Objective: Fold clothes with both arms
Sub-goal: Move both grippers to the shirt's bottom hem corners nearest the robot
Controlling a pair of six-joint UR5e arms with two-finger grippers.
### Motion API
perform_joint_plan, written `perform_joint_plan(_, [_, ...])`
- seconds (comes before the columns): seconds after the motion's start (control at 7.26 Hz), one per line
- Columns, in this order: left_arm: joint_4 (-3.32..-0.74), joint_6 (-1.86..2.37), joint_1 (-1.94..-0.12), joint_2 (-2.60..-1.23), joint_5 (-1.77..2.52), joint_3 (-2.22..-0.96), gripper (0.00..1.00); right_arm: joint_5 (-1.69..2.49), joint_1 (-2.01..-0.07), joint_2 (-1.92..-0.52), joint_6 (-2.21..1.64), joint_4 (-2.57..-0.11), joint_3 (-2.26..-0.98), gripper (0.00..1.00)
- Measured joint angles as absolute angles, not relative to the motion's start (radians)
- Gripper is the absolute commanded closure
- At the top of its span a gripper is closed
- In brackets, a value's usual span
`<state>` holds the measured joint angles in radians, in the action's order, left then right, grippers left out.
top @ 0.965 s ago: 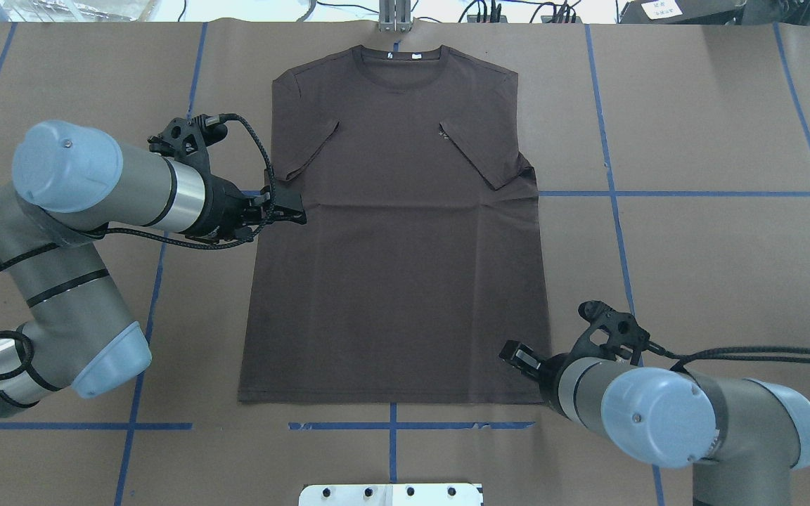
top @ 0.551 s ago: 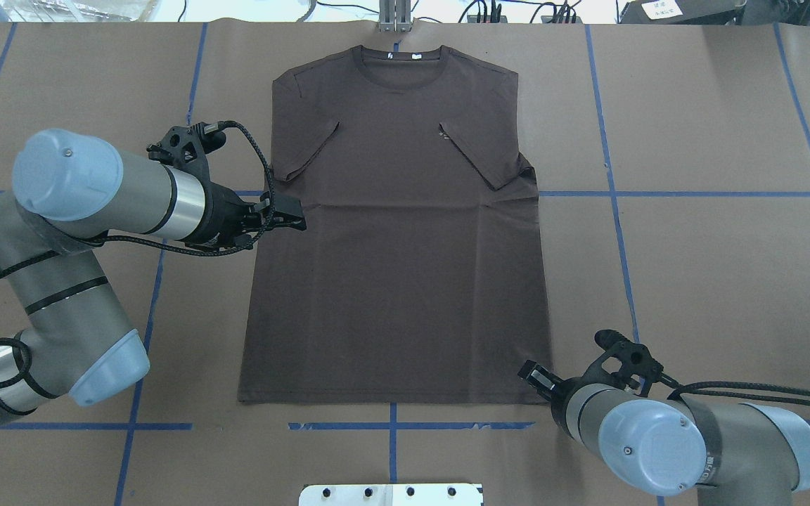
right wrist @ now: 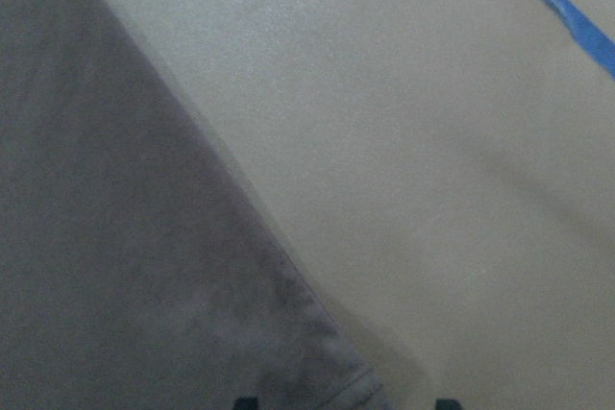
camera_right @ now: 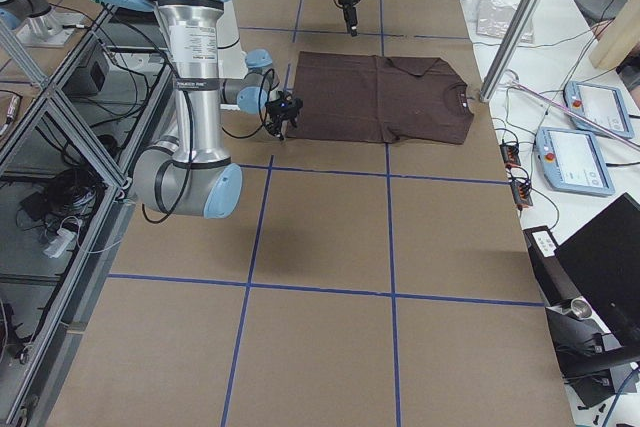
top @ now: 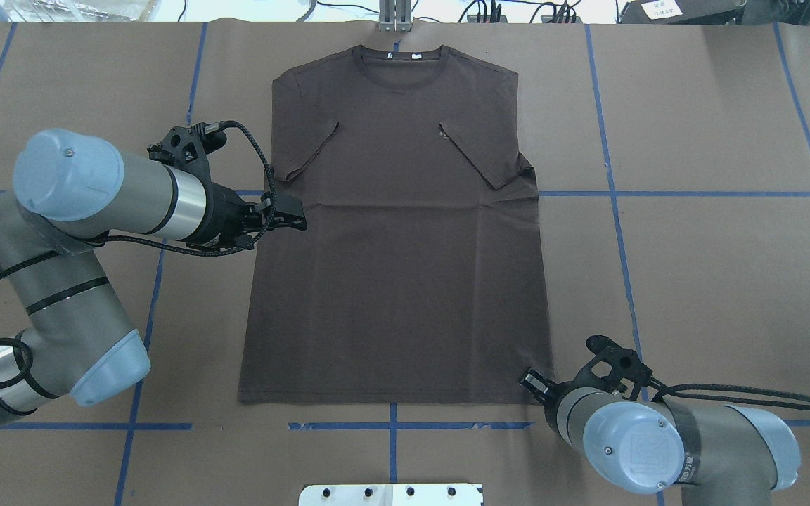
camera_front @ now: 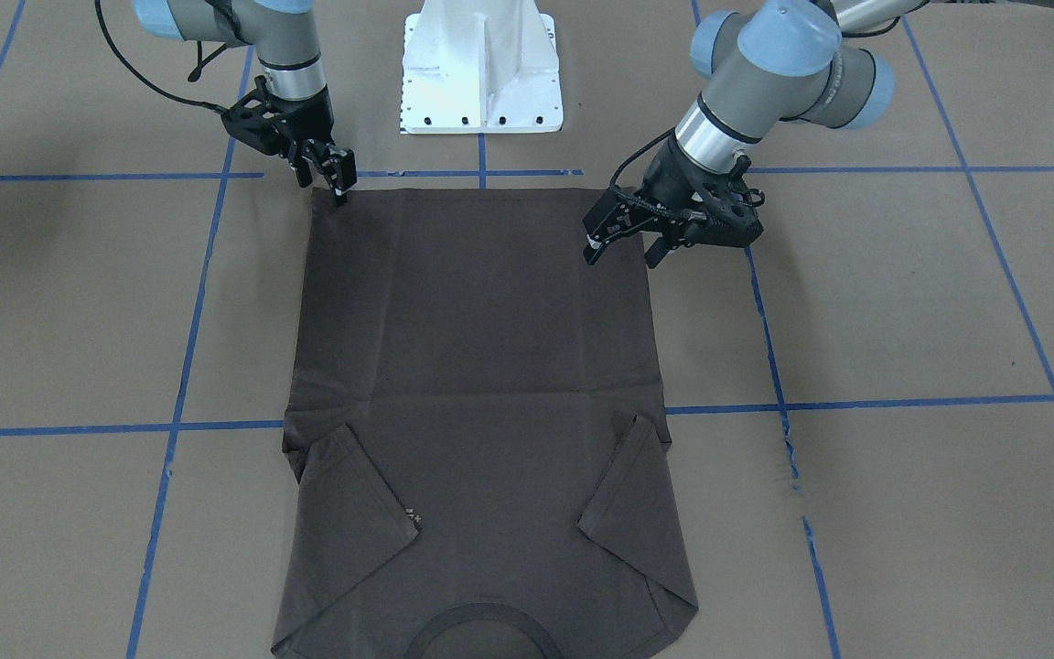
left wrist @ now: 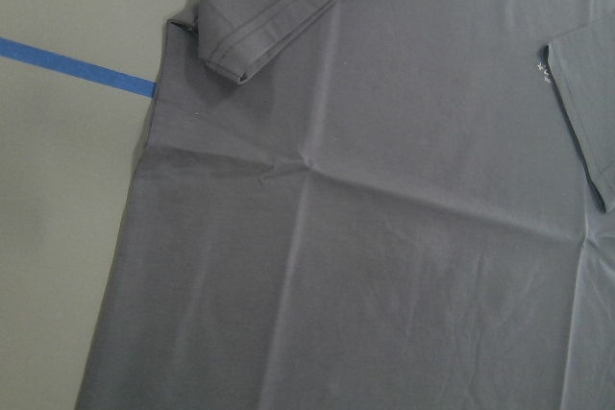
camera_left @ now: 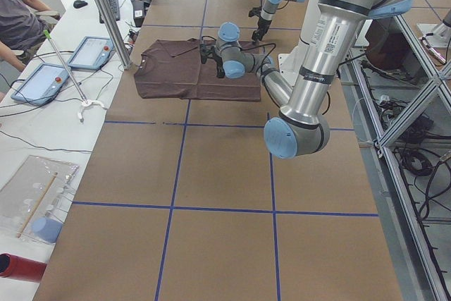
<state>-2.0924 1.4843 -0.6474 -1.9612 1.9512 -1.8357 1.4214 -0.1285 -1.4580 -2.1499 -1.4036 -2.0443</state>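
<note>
The dark brown-grey T-shirt (top: 398, 267) lies flat on the table, collar at the far side and both sleeves folded in onto the chest. It also shows in the front view (camera_front: 481, 366). My left gripper (top: 297, 216) is open and hovers at the shirt's left side edge just below the sleeve; the front view (camera_front: 623, 245) shows its fingers spread. The left wrist view shows the shirt (left wrist: 384, 237) and some table with blue tape at its left. My right gripper (top: 531, 381) is open, low over the near right hem corner (right wrist: 327, 372), its fingertips either side of it. It also shows in the front view (camera_front: 338, 183).
Blue tape lines (top: 658, 193) cross the brown table cover. The white robot base (camera_front: 481, 69) stands just behind the hem. A metal post (top: 394, 17) and cables sit at the far edge. Tablets (camera_left: 91, 51) and a person (camera_left: 21, 12) are beyond the far side.
My right gripper has moved toward the robot and slightly right, down to the near right hem corner. My left gripper has barely shifted. The shirt has not moved.
</note>
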Motion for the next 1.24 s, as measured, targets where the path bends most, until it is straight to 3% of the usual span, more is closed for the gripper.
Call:
perform_joint_plan(0.69, [-2.089,1.563,-0.614,-1.96,1.942,-1.849,0.02,1.422,-0.133,-1.464,-2.15,-1.405,-2.077,1.0])
perform_joint_plan(1.24, [-1.712,1.741,-0.298,-1.864,1.631,-2.103,0.15,1.422,-0.133,-1.457,-2.15,-1.408,-2.123,1.0])
